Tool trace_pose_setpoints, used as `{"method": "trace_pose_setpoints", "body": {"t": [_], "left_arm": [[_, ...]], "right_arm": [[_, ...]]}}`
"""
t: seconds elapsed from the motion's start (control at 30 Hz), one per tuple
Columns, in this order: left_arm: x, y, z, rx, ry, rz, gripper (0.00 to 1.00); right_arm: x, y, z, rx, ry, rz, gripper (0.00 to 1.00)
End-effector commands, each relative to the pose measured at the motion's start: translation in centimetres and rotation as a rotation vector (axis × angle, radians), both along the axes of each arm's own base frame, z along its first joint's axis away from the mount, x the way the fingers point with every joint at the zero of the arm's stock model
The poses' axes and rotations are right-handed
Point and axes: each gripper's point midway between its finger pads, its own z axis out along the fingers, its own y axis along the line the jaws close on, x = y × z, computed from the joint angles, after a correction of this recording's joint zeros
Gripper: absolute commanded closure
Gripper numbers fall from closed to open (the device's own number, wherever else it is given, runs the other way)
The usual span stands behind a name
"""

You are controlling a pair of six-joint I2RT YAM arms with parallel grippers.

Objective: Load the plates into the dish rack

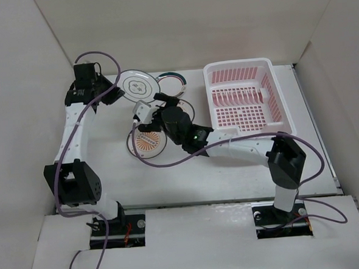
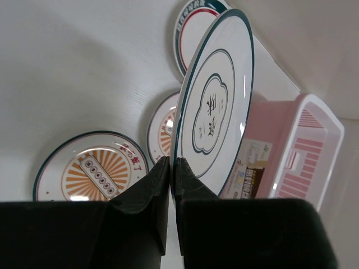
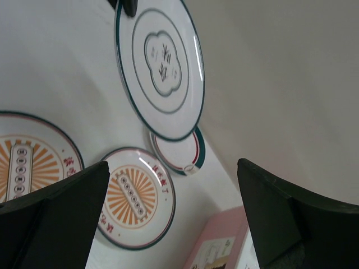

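Note:
My left gripper point(image 1: 117, 92) point(image 2: 173, 161) is shut on the rim of the plate with thin dark rings point(image 1: 139, 86) point(image 2: 216, 106) and holds it raised at the back left. That plate also shows in the right wrist view point(image 3: 160, 67). The plate with the green-red rim point(image 1: 175, 81) point(image 2: 193, 28) point(image 3: 179, 154) lies flat to the right of it. Two orange sunburst plates point(image 2: 92, 171) point(image 2: 162, 126) point(image 3: 134, 196) lie on the table; in the top view one point(image 1: 148, 142) shows and my right arm covers the other. My right gripper point(image 1: 143, 112) point(image 3: 173, 165) is open and empty above them. The pink dish rack point(image 1: 244, 97) point(image 2: 303, 151) holds no plates.
White walls close in the table on the left, back and right. The rack stands at the back right, near the right wall. My right arm point(image 1: 229, 146) stretches across the middle of the table from its base at the near right.

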Motion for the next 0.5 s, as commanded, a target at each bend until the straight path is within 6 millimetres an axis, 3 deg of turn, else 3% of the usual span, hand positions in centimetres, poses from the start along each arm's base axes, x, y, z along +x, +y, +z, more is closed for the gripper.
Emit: {"method": "trace_pose_setpoints", "body": {"t": [0.0,0.03,0.23,0.33,0.47], "left_arm": [[-0.8,-2.4,4.1,-0.088,-0.106,-0.065,1.00],[-0.9,-2.4,4.4,-0.088,-0.115,-0.065,1.00],[-1.7,-3.5,5.7,-0.101,-0.141,-0.091,1.00],[-2.1,-3.9,6.2,-0.121,-0.149,-0.107,1.00],[-2.9,-4.4,6.9,-0.128,-0.159,-0.127,1.00]], "right_arm": [[0.3,2.2,3.9,0.085,-0.093,0.052,0.00],[0.4,2.6,3.3,0.068,-0.092,0.062,0.00],[0.2,4.4,3.7,0.059,-0.082,0.133,0.00],[1.3,4.1,3.3,0.053,-0.079,0.115,0.00],[2.6,3.6,4.1,0.070,-0.092,0.084,0.00]]}}
